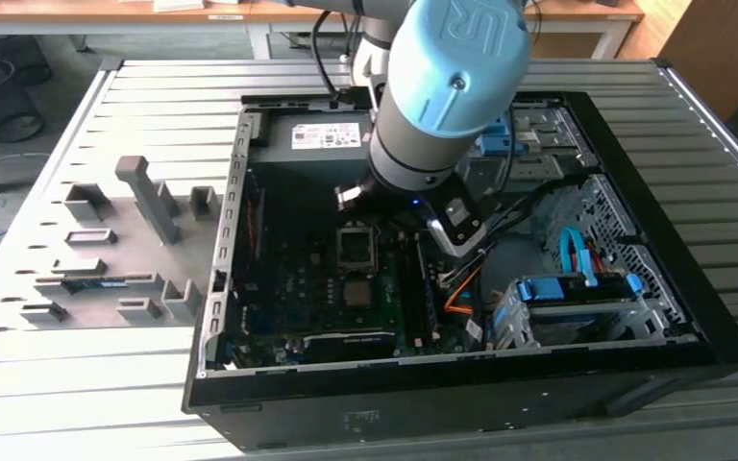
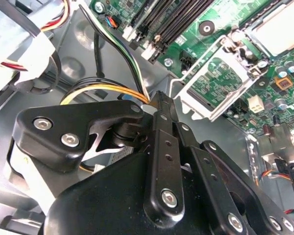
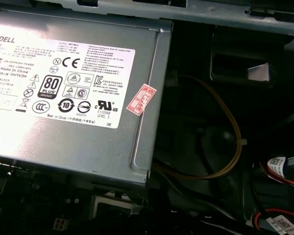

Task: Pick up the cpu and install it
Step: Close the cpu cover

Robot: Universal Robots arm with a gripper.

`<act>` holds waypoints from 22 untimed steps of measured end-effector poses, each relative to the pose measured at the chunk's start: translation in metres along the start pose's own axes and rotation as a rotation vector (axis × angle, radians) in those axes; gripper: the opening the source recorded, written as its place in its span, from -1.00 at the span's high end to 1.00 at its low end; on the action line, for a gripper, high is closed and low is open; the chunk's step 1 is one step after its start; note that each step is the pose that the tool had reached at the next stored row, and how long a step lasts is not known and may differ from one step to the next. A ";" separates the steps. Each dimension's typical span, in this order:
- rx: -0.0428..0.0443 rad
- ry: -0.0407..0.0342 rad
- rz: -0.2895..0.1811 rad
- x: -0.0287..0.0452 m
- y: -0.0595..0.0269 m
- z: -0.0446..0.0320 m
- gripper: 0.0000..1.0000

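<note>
A slatted metal table carries an open black computer case, lying on its side. The arm reaches down into the case from the far side.

At the far end of the case sits the grey power supply. The green motherboard fills the floor on the exterior view's left. Outside the case, further to the exterior view's left, a grey fixture tray rests on the table. A drive cage with blue parts occupies the near corner on the exterior view's right.

The long memory slots run from far to near along the board. The gripper hangs low just to the exterior view's left of their far ends. Its fingertips are pressed together, with nothing seen between them. Yellow and orange cables pass close under it. A hinged socket frame stands open on the board.

The cpu lies flat in its socket, just nearer than that frame. It is to the exterior view's left of the slots and apart from the gripper.
</note>
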State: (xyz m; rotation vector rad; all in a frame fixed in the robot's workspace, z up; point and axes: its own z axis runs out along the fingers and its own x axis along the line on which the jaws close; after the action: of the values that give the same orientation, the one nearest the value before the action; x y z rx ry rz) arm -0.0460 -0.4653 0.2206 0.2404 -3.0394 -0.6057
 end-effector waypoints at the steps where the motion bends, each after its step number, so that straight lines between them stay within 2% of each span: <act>1: -0.0002 0.0015 0.001 -0.0014 -0.0002 -0.0001 0.80; 3: 0.0000 0.0050 0.002 -0.0046 -0.0006 -0.0002 0.80; 4: 0.0028 0.0074 0.003 -0.0062 -0.0008 -0.0004 0.80; 6: 0.0127 0.0122 0.005 -0.0089 -0.0013 -0.0006 0.80; 7: 0.0230 0.0150 0.006 -0.0100 -0.0013 -0.0008 0.80; 13: 0.1250 0.0333 0.015 -0.0133 -0.0008 -0.0011 0.80; 16: 0.1573 0.0386 0.017 -0.0141 0.0004 -0.0024 0.80; 17: 0.1630 0.0395 0.018 -0.0141 0.0012 -0.0041 0.80; 18: 0.1646 0.0399 0.018 -0.0141 0.0022 -0.0066 0.80; 22: 0.1648 0.0397 0.018 -0.0141 0.0089 -0.0226 0.80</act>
State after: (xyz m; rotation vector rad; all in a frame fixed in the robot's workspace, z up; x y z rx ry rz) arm -0.0319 -0.4635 0.2449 0.2264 -3.0513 -0.3449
